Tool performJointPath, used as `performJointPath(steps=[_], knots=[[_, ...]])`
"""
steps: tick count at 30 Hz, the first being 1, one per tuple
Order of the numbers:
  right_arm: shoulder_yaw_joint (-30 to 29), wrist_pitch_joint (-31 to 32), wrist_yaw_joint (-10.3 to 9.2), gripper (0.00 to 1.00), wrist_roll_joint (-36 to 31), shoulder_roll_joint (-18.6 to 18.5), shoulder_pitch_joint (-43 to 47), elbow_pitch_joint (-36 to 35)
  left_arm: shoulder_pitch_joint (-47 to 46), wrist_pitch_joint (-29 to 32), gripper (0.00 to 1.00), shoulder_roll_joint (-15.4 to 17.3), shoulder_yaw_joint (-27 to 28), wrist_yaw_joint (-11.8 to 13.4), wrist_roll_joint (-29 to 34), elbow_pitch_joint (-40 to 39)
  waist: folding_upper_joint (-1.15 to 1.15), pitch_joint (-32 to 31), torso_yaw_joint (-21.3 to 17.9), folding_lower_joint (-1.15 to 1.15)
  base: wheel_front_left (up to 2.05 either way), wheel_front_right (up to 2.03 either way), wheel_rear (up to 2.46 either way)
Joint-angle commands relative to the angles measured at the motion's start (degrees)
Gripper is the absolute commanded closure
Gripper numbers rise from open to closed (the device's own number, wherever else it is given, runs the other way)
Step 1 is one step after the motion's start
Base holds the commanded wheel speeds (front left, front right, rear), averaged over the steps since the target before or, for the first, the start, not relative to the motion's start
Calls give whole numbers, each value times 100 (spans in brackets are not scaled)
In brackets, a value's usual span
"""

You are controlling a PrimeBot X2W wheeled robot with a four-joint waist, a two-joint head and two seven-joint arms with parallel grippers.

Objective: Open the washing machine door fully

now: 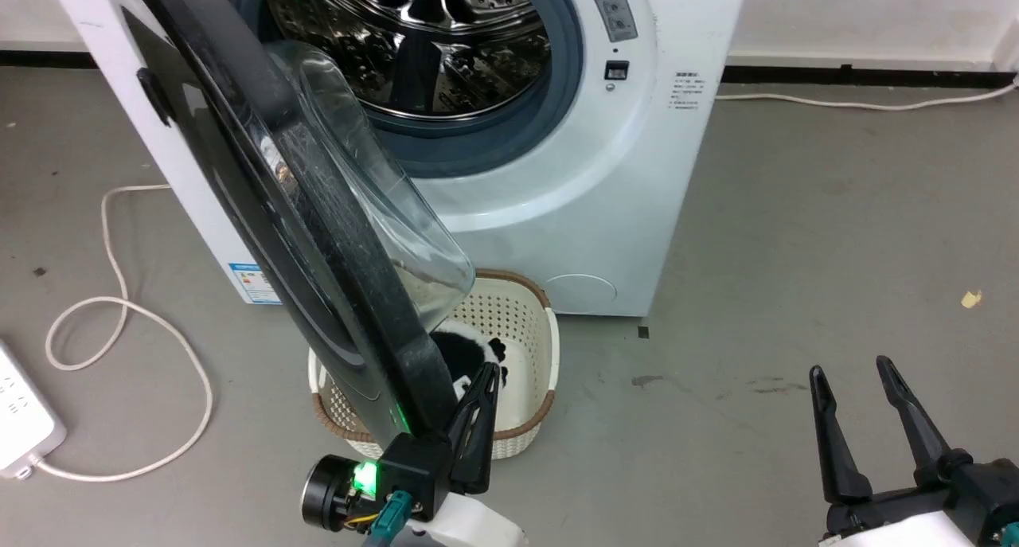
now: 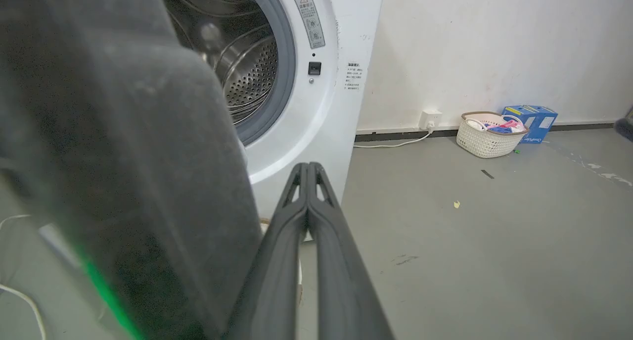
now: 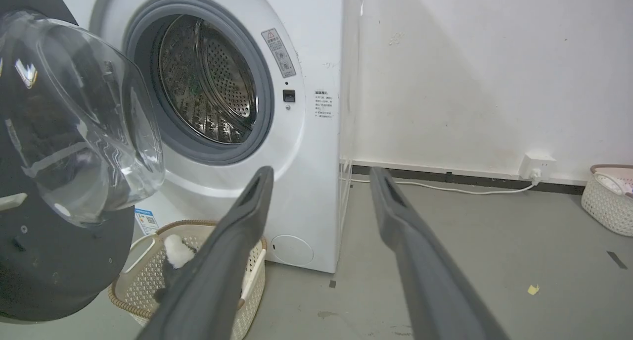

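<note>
- The washing machine door (image 1: 334, 268) stands swung well out over a basket (image 1: 549, 348), drum mouth (image 1: 561, 69) bared — seemingly short of fully open.
- The left gripper (image 1: 487, 380), fingers pressed together and empty, lies against the door's lower edge; the right gripper (image 1: 850, 368) hangs spread wide, well apart.
- The right wrist view shows the door's glass bowl (image 3: 84, 122); the left wrist view, a blurred dark rim.

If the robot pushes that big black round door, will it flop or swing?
It would probably swing stiffly, not flop: the washing machine door looks like hard plastic around a glass bowl. It likely feels heavy, being nearly as wide as the white machine. Its glossy surface may be slippery, so the shut left end effector beside it could slide.
</note>
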Motion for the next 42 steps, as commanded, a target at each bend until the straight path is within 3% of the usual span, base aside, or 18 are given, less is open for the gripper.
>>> performJointPath(steps=[1,11,21,25,32,42], knots=[[-11,-26,5,0,21,24,-60,10,-82,-38,100,35,86,48,-29,90,0,-26,68,0,0,0,0],[12,-26,5,0,109,24,121,111,142,-36,100,219,144,22,-162,397,0,-409,870,0,0,0,0],[86,-26,5,0,151,24,212,156,343,60,100,496,454,213,-292,185,0,-509,2022,0,0,0,0],[189,-26,5,0,91,24,160,161,245,137,100,703,791,300,-426,154,0,-404,2241,0,0,0,0],[295,-26,5,0,-122,24,-1,141,-60,229,100,1129,1634,413,-876,382,0,65,2276,0,0,0,0],[244,-26,5,0,-581,24,-336,-113,-820,178,100,2065,2487,300,-1147,1106,0,970,1820,0,0,0,0]])
